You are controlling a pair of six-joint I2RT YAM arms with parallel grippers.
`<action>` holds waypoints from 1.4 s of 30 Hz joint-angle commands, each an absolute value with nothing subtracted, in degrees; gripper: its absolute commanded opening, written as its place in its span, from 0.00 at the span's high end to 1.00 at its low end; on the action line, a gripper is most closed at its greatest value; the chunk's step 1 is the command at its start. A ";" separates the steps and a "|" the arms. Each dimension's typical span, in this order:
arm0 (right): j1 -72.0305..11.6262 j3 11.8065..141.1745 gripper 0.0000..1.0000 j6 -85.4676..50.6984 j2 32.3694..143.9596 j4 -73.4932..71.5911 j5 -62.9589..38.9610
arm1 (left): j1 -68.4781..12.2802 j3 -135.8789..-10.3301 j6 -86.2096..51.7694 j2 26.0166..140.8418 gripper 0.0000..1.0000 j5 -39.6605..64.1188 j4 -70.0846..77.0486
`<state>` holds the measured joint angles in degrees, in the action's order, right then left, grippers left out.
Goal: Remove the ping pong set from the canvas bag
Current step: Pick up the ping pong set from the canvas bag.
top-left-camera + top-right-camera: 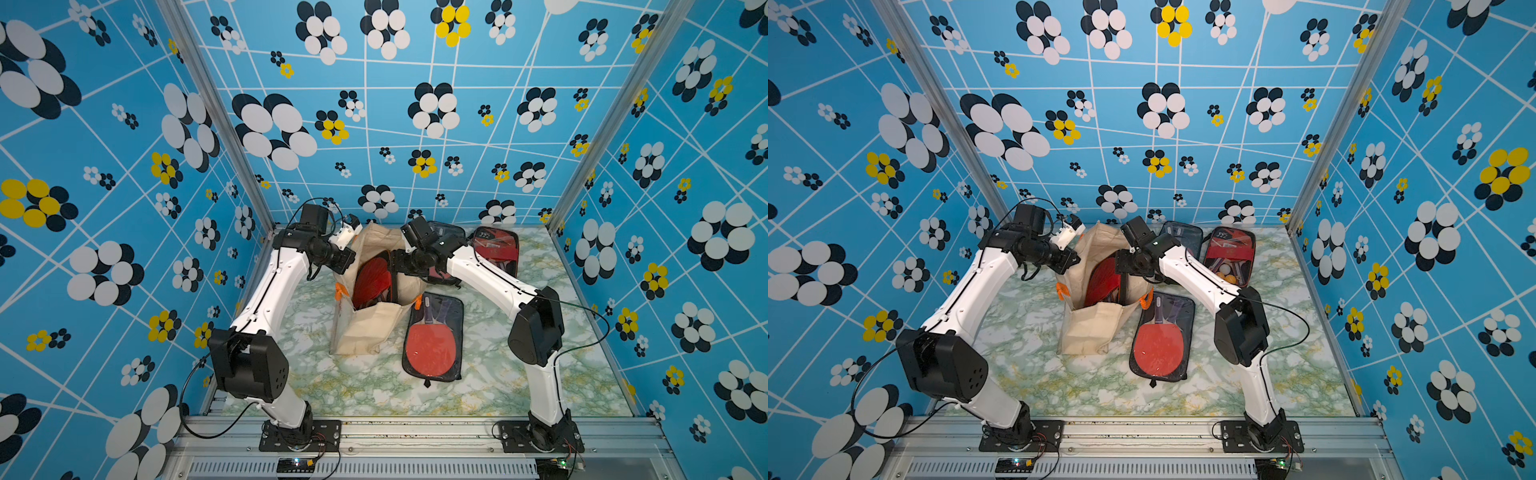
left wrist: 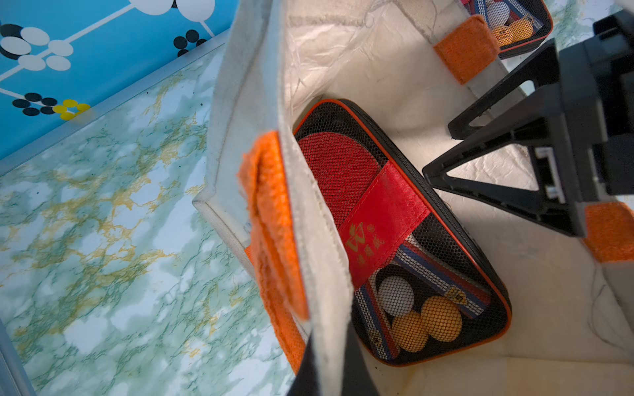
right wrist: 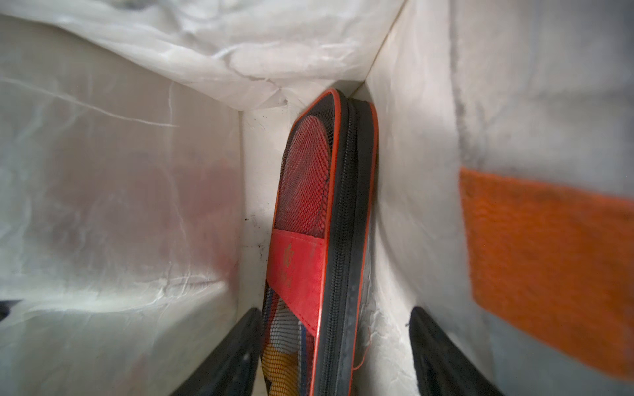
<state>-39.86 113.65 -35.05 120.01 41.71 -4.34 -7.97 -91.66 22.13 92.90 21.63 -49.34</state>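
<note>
In both top views the canvas bag (image 1: pixel 365 328) stands upright and open in the middle of the marble table (image 1: pixel 374 390). The ping pong set (image 1: pixel 372 278) is plainly inside it, its red paddle face showing through the mouth. The left gripper (image 1: pixel 347 262) sits at the rim on the bag's left side, and the right gripper (image 1: pixel 395 266) dips into the mouth from the other side. A clear-fronted case (image 1: pixel 432 336) lies flat just beside the bag, and a red-trimmed case (image 1: pixel 496 249) lies beyond the right arm (whether those count as finished work I can't say).

From the left wrist, the bag's wall and an orange handle (image 2: pixel 274 223) run right up to the camera. The left gripper is clenched, and I judge it is clamped on that rim to steady the bag. The set (image 2: pixel 394 223) leans against the opposite wall, balls showing through its mesh.

From the right wrist, the right gripper (image 3: pixel 334 310) is spread, one finger on either side of the set's zipped edge, not yet pinched. By my reckoning the reach is made, while the grasp, the lift and the set-down outside are all left to do.
</note>
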 commanded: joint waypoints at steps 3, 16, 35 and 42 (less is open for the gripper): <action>-41.02 115.79 0.30 -34.01 123.02 43.06 -3.69 | -8.26 -91.51 22.59 92.59 1.00 23.10 -49.47; -41.29 115.17 0.30 -34.01 126.08 42.83 -3.60 | -8.01 -90.69 22.61 92.64 1.00 23.09 -48.95; -42.31 111.57 0.31 -38.55 128.55 33.87 -11.48 | -7.99 -90.97 21.87 93.58 1.00 24.08 -49.31; -42.45 107.60 0.43 -40.94 127.19 28.41 -14.00 | -8.00 -91.05 21.80 93.69 1.00 23.96 -49.37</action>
<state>-41.98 109.71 -39.38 127.37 32.01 -11.75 -7.94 -91.44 22.11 93.23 22.52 -49.30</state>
